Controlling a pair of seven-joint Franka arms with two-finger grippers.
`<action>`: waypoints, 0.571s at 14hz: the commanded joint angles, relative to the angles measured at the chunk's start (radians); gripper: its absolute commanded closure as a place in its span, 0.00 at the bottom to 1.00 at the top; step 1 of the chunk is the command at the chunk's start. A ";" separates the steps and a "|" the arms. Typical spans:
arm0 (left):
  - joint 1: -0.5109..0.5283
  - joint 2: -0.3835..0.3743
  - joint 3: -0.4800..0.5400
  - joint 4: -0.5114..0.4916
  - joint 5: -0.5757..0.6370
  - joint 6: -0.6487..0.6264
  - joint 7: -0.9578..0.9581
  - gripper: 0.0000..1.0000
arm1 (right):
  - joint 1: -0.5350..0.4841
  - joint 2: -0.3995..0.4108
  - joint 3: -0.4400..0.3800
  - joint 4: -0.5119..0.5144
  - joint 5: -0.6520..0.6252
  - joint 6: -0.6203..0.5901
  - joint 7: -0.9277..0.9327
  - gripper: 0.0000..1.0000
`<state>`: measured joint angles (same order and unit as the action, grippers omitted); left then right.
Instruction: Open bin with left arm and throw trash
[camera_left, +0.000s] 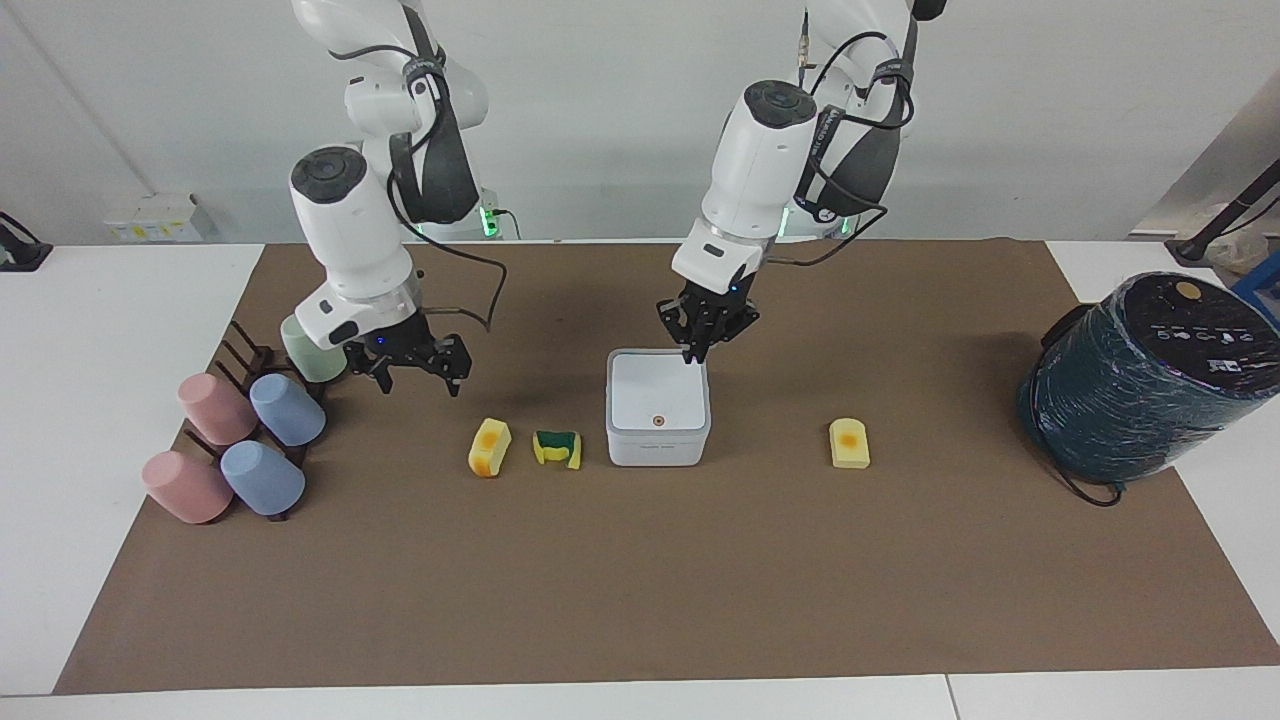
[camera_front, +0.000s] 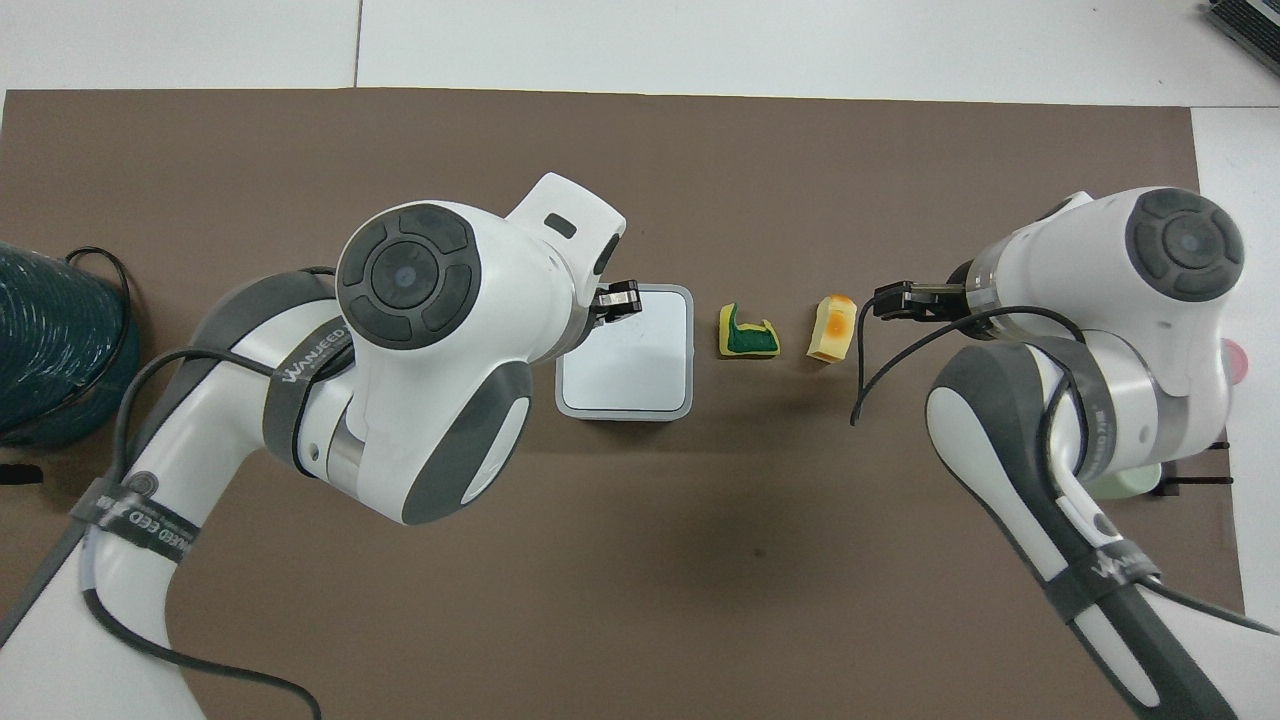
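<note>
Steeply bent, left pincer (camera_left: 700, 350) hangs over closed bin (camera_left: 658, 420)

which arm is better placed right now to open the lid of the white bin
The left. The left gripper hangs right over the bin, at the lid's edge farthest from the robots, lid shut. The right gripper is over the mat near the cups, toward the right arm's end.

Brown mat (camera_left: 640, 600) covers most of the white table (camera_left: 110, 330). Toward the right arm's end: dark rack (camera_left: 245, 352) with cups lying tilted on its pegs, two pink (camera_left: 215, 408) (camera_left: 185, 487), two blue (camera_left: 287, 409) (camera_left: 262, 478), one pale green (camera_left: 300, 350) nearest the robots. Toward the left arm's end: big dark teal wrapped cylinder (camera_left: 1140, 385) on the mat's edge, black cable (camera_left: 1085, 492) at its base.
</note>
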<state>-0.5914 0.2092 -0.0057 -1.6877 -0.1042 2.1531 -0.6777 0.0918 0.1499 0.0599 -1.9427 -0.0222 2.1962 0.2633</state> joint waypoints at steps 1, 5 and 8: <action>-0.008 -0.004 0.016 -0.091 -0.028 0.129 -0.008 0.84 | -0.004 0.083 0.004 -0.007 -0.004 0.100 0.031 0.00; -0.036 0.091 0.016 -0.082 -0.028 0.229 -0.017 0.84 | 0.042 0.181 0.003 -0.009 -0.004 0.237 0.175 0.00; -0.059 0.110 0.016 -0.090 -0.028 0.232 -0.019 0.84 | 0.082 0.227 0.003 -0.009 -0.004 0.266 0.188 0.00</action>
<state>-0.6208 0.3165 -0.0026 -1.7640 -0.1168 2.3702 -0.6852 0.1594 0.3611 0.0600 -1.9504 -0.0222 2.4431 0.4277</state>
